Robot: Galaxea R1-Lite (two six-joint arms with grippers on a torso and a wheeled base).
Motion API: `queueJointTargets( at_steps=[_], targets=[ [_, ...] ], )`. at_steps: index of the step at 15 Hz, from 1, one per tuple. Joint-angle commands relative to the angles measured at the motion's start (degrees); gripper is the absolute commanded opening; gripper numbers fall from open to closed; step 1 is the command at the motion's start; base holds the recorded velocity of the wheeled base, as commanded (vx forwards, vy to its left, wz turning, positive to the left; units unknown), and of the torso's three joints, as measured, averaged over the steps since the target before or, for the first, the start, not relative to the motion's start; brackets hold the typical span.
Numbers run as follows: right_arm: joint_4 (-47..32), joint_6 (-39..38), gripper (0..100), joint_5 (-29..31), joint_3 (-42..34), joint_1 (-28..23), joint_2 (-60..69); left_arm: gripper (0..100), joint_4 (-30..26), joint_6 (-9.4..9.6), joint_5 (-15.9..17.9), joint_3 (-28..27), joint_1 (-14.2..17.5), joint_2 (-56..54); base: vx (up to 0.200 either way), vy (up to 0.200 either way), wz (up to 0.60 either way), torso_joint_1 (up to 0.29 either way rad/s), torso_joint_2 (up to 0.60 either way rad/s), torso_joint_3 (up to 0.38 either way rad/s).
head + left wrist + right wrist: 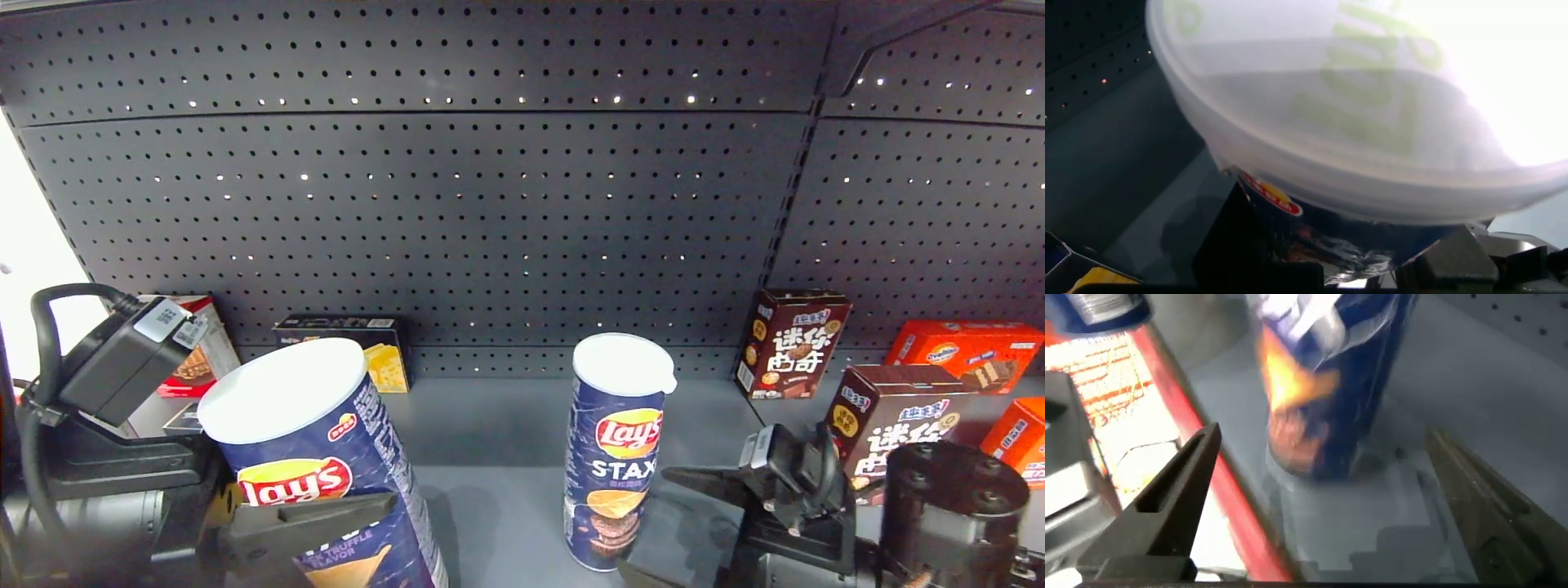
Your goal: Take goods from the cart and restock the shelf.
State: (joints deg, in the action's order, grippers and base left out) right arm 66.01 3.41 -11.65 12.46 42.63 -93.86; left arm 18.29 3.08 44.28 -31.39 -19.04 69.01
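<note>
Head view, lower left of the frame: the left tool is clamped on a tilted blue chip can at the front of the shelf. Centre: a second blue can stands upright on the shelf. Lower right: the right tool is spread wide just beside that can, holding nothing. Risk: if released at this tilt, the held can may topple, and a stray right-arm sweep could knock over the standing one. Both cans carry red-and-yellow logos; the print is not transcribed.
</note>
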Motion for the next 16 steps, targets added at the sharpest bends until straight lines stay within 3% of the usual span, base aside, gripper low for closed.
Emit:
queueJointTargets(
  at_steps=[1,4,16],
  targets=[
    [-0.18,0.01,100,-0.04,-3.76,-2.29,5.26,0,0.08,-0.01,0.02,-0.07,-0.03,0.07,0.000,0.000,0.00,0.000,0.00,0.000],
    [-0.27,0.37,100,0.49,-3.58,-7.12,5.17,0,0.08,-0.01,0.02,0.01,-0.12,-0.02,0.000,0.000,0.00,0.000,0.00,0.000],
    [-0.71,0.37,100,4.71,3.98,-7.47,-2.21,0,0.17,-0.01,-0.24,1.60,0.15,-0.54,0.000,0.000,0.00,0.000,0.00,0.000]
  ],
)
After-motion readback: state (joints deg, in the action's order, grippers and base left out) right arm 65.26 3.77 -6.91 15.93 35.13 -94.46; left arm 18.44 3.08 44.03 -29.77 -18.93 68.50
